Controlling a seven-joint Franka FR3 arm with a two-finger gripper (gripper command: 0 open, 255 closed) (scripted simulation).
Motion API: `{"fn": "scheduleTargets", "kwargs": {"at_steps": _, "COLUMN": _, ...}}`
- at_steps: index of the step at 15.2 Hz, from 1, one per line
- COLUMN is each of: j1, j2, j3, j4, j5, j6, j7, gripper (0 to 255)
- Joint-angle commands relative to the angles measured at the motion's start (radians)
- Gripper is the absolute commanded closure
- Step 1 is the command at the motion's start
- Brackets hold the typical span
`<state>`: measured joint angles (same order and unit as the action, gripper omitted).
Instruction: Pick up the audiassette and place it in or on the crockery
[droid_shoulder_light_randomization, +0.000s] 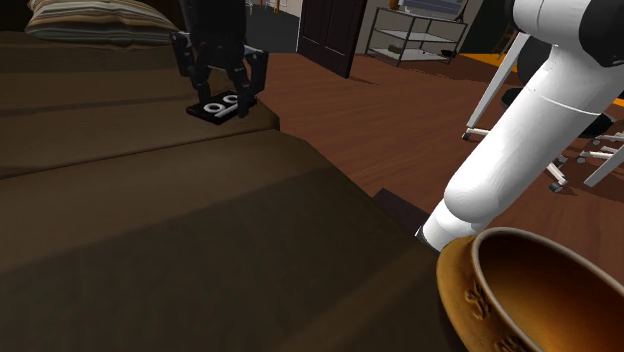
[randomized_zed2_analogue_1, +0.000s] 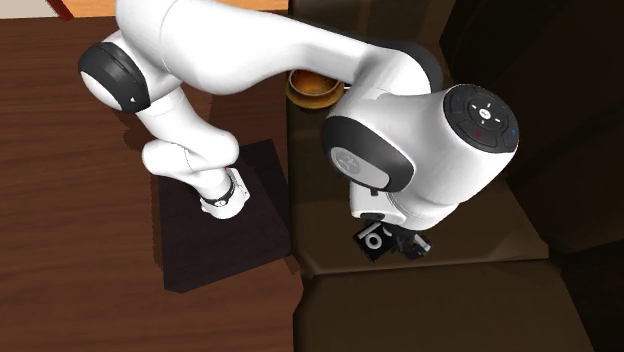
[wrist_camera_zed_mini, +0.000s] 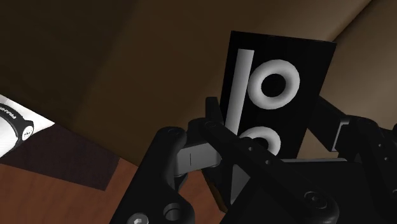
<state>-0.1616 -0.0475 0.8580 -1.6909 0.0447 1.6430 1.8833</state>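
A black audio cassette with two white reels lies near the corner of a dark brown cushioned surface. My gripper is down over it. In the wrist view the fingers stand open on either side of the cassette, so the gripper is not yet shut on it. The second exterior view has the cassette just under the hand, by the gripper. The crockery is a brown bowl close to the camera at the shoulder view's lower right, and the bowl sits behind the arm in the second exterior view.
A striped pillow lies at the back of the cushioned surface. Beyond its edge is a wooden floor with a metal shelf unit, a dark door and a chair base. The dark stand sits on the floor.
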Motion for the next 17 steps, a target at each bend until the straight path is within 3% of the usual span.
{"fn": "scheduleTargets", "kwargs": {"at_steps": 1, "j1": 0.001, "j2": 0.008, "j3": 0.002, "j4": 0.034, "j5": -0.006, "j6": -0.029, "j7": 0.005, "gripper": 255}}
{"fn": "scheduleTargets", "kwargs": {"at_steps": 17, "j1": 0.045, "j2": 0.133, "j3": 0.037, "j4": 0.358, "j5": -0.103, "j6": -0.272, "j7": 0.075, "gripper": 255}}
